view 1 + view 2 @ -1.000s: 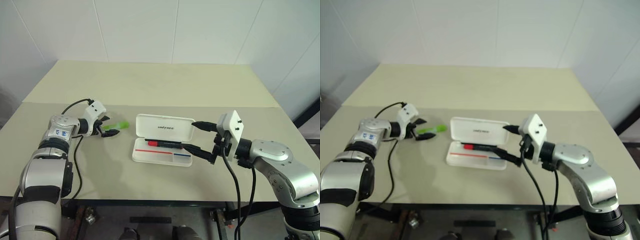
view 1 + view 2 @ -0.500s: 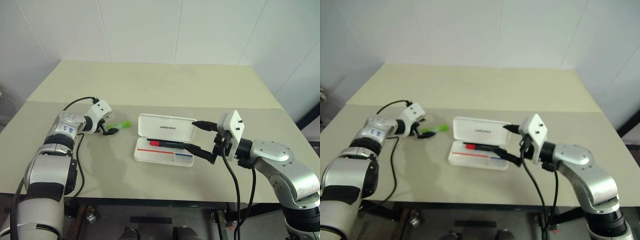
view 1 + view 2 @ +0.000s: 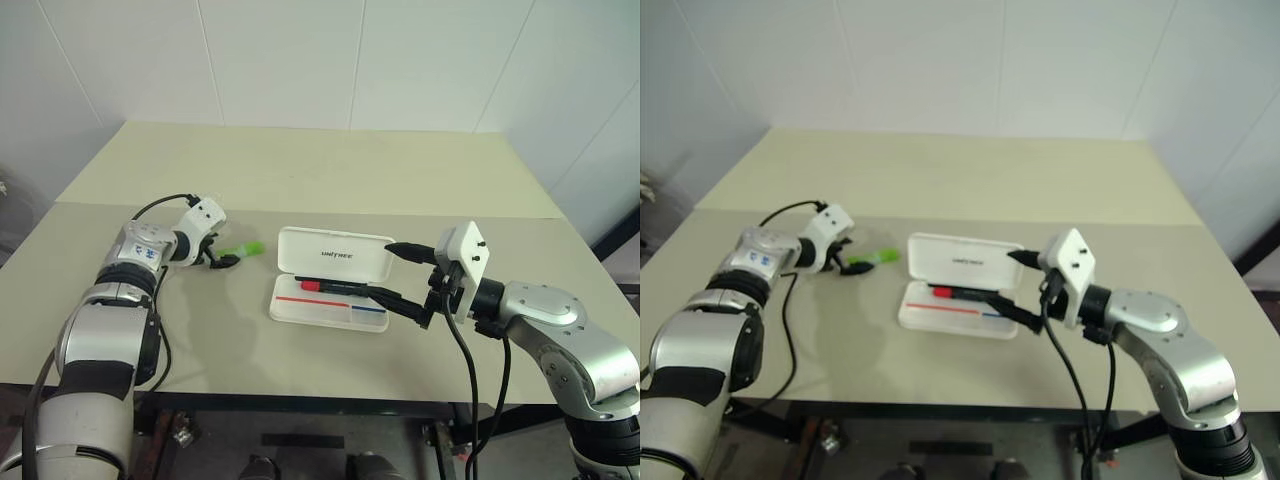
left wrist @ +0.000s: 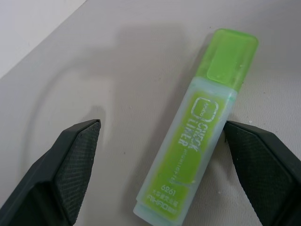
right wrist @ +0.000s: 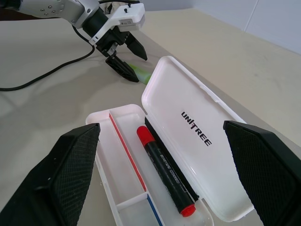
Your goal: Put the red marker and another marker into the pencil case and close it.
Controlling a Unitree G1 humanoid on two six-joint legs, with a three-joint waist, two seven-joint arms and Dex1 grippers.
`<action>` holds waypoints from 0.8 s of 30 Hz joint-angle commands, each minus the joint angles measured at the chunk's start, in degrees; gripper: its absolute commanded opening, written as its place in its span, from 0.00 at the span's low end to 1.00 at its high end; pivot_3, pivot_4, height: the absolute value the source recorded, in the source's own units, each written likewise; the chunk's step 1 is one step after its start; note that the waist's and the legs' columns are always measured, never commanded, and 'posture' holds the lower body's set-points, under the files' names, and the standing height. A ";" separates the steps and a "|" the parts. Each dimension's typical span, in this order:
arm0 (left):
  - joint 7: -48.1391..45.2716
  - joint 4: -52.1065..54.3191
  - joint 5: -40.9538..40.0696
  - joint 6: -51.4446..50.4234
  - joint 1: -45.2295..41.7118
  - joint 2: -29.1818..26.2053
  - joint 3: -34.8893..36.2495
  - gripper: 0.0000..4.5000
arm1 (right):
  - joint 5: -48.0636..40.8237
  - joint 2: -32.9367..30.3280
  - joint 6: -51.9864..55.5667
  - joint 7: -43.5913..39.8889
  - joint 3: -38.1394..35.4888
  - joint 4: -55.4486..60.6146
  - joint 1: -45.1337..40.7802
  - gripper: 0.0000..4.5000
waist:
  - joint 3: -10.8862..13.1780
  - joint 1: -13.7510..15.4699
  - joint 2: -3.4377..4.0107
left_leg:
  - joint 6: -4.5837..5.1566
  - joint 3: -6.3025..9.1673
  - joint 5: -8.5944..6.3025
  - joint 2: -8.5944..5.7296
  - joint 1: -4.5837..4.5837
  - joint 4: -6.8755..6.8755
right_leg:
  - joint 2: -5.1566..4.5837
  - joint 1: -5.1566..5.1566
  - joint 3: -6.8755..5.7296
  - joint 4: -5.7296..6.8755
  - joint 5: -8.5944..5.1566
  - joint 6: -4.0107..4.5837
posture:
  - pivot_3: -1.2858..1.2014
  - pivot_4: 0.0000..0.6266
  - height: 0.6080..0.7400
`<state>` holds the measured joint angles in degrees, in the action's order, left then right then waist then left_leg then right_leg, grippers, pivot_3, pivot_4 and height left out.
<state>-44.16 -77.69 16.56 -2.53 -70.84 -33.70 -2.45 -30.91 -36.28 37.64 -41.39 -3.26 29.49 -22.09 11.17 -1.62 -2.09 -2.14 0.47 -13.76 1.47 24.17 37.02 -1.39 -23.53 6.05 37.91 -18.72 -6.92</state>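
the green marker [image 4: 202,127] lies flat on the beige table [image 3: 300,170] between the spread fingers of the left gripper [image 3: 222,256], which partly hide it in the head views. the right gripper [image 3: 385,272], also released, hovers beside the open pencil case [image 3: 330,285]; the red marker [image 5: 162,169] lies inside. white walls behind.

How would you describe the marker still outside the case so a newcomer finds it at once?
On the beige table, look to the robot's left of the open white pencil case. There, between the open jaws of the left gripper, lies a stubby green marker flat on the tabletop. Its bright light-green body sets it apart from the slim red marker lying inside the case.
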 commanded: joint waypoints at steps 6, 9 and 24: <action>-1.56 -0.95 2.36 -3.99 -1.16 0.95 -2.00 1.00 | -1.09 -0.72 0.03 1.26 -1.80 2.96 -0.25 0.99 | 0.00 0.00 0.00 | 0.00 0.00 0.00 -0.02 0.00 0.04 | 0.00 0.02 0.02 -0.01 0.02 -0.04 | 0.52 0.24 1.00; -2.46 -1.05 4.05 -4.89 -1.25 1.17 -3.88 1.00 | -1.15 -0.65 0.09 1.53 -1.70 3.01 -0.31 0.99 | 0.00 0.00 0.00 | 0.00 -0.01 0.00 -0.02 0.00 0.02 | 0.00 0.03 0.03 -0.03 0.03 -0.04 | 0.52 0.24 1.00; -5.66 -1.19 3.51 -7.98 -0.17 2.13 -3.77 0.30 | -0.94 -0.81 0.00 2.54 -2.03 3.19 -0.17 1.00 | -0.04 -0.06 0.06 | 0.00 -0.03 0.00 -0.05 -0.06 0.06 | -0.02 0.06 0.07 0.01 0.03 -0.05 | 0.52 0.24 1.00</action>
<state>-49.25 -77.09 19.54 -8.56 -72.97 -32.37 -5.61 -30.98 -36.28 37.85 -39.30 -3.26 30.32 -22.08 11.14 -1.68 -2.03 -2.13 0.42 -13.75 1.42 24.10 37.07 -1.41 -23.46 6.15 37.92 -18.68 -6.97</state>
